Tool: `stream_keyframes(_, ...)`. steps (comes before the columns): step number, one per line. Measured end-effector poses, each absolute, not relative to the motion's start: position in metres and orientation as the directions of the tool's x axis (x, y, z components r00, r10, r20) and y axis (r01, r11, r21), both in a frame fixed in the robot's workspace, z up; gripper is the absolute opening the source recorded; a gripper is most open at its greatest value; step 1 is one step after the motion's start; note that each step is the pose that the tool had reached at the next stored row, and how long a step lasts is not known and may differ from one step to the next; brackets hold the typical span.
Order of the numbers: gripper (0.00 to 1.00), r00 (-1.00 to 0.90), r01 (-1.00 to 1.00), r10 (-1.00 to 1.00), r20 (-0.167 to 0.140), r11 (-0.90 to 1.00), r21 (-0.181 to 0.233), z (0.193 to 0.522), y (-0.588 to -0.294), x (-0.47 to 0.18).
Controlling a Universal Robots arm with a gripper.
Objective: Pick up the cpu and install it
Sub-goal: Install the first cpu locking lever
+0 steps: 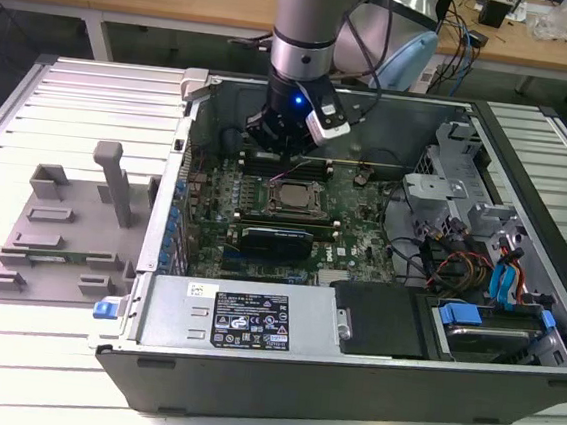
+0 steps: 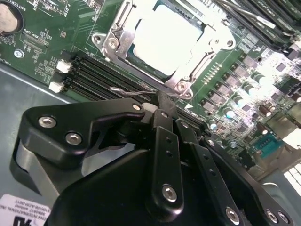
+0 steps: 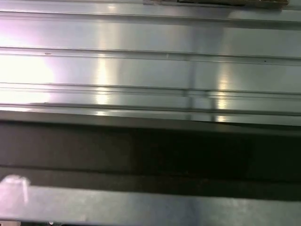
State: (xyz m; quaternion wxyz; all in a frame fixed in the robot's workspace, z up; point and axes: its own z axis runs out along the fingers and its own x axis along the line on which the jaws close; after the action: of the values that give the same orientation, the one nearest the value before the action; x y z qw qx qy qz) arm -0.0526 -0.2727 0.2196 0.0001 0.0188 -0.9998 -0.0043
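The cpu (image 2: pixel 162 37) lies flat in the motherboard's socket (image 2: pixel 113 44), its silvery top plate showing inside the metal frame; the exterior view has the cpu (image 1: pixel 295 196) in the middle of the open computer case. My gripper (image 2: pixel 160 102) hovers just beside the socket's edge, over the black memory slots (image 2: pixel 94 75). Its black fingers (image 2: pixel 164 141) are drawn together, with the tips at the middle of a thin wire lever (image 2: pixel 124 91). They do not pinch the lever. In the exterior view my gripper (image 1: pixel 279 154) hangs low behind the socket.
A long black expansion card (image 1: pixel 277 240) sits in front of the socket. Drive cages and cables (image 1: pixel 470 261) fill the exterior view's right side of the case, and the power supply (image 1: pixel 243 317) the front. A grey fixture tray (image 1: pixel 67 222) lies outside at the exterior view's left.
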Motion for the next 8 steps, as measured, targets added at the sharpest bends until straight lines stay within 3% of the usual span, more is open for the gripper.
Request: stream_keyframes(8,0.11,-0.999,-0.038,-0.038,0.0,0.999,0.009,0.212,-0.273,-0.041)
